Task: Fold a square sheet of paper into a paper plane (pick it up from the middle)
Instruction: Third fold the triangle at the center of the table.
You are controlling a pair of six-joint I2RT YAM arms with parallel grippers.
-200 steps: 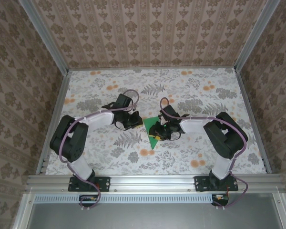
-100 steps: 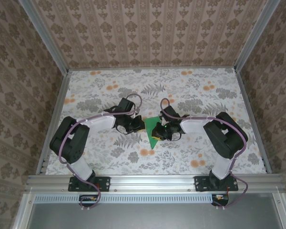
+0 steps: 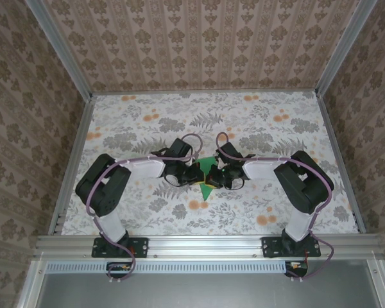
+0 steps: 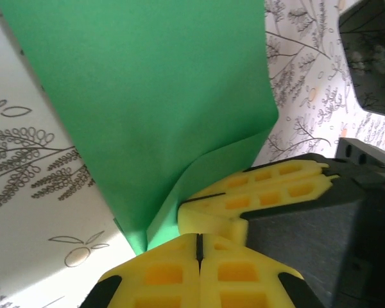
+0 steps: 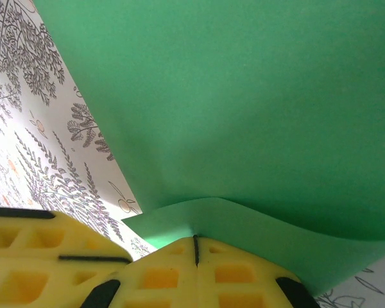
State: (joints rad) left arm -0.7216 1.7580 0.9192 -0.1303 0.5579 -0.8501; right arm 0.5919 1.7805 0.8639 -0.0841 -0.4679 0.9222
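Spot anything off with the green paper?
The green paper is not lying flat: one edge rises in a soft curl where the right gripper, fingertips shut, appears to pinch it. There is no sharp crease there, and no tear shows.

Green paper (image 5: 244, 96) cropped top and right

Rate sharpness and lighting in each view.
Top external: even light, sharp, the green paper small. Left wrist: paper soft up close, patterned cloth bright, nearly washed out. Right wrist: paper smooth, shaded under its curled edge; yellow fingers slightly blurred.
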